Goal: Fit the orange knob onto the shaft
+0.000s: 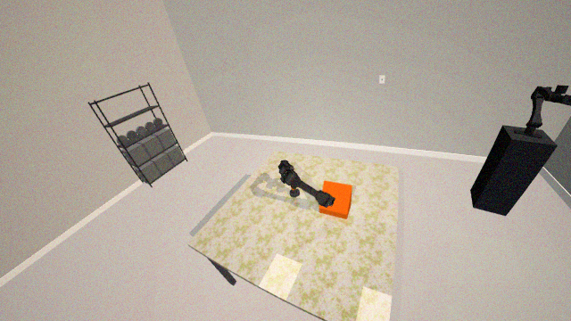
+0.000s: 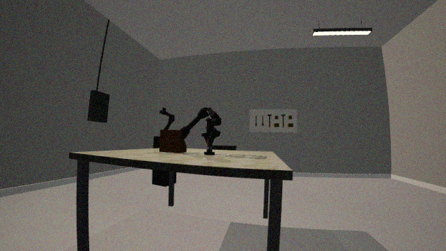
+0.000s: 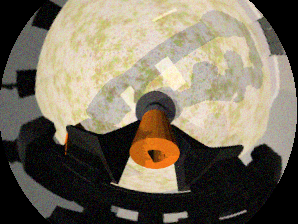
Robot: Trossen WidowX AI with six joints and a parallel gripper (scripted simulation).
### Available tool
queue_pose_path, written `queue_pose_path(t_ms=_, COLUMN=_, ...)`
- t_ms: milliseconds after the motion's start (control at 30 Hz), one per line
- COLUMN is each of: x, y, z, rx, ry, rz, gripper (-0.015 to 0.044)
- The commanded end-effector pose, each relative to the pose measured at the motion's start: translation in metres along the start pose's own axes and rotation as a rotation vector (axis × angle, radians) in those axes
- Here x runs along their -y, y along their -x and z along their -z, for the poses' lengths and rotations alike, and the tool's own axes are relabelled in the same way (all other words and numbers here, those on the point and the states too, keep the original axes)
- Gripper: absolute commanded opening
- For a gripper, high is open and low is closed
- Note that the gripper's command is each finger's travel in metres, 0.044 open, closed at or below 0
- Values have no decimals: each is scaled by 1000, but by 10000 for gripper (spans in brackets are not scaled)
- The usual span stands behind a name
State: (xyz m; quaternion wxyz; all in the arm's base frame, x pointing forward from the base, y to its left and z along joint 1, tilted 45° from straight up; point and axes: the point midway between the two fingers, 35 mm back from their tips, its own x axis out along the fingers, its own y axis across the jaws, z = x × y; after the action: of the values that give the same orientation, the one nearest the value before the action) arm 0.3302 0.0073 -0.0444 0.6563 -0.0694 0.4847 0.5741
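Observation:
The orange knob (image 1: 293, 189) (image 2: 209, 143) (image 3: 154, 131) is held upright between the fingers; its top face with the dark hole shows in the wrist view. My gripper (image 2: 210, 140) (image 3: 155, 125) is shut on it, directly over the pedestal. The dark round pedestal (image 1: 294, 193) (image 2: 209, 153) (image 3: 156, 95) stands on the table, its rim showing beyond the knob's lower end. The knob's lower end is close above the pedestal. The shaft is hidden behind the knob, so I cannot tell how far the knob is over it or how the flat sides sit.
The arm's orange base block (image 1: 339, 198) (image 2: 171, 141) stands on the patterned table (image 1: 312, 250) (image 2: 125, 155). The arm reaches from it across to the pedestal. A dark stand (image 1: 510, 171) with a second arm is off beside the table, and a shelf rack (image 1: 153, 144) stands by the wall.

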Motion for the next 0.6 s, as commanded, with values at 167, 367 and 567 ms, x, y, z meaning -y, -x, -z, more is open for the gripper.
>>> queue_pose_path(t_ms=167, x=0, y=-1, z=-1, rx=3, ry=7, rz=1, gripper=0)
queue_pose_path(t_ms=367, x=0, y=-1, z=-1, rx=3, ry=19, rz=1, gripper=0)
queue_pose_path(t_ms=567, x=0, y=-2, z=-1, rx=3, ry=19, rz=1, gripper=0)
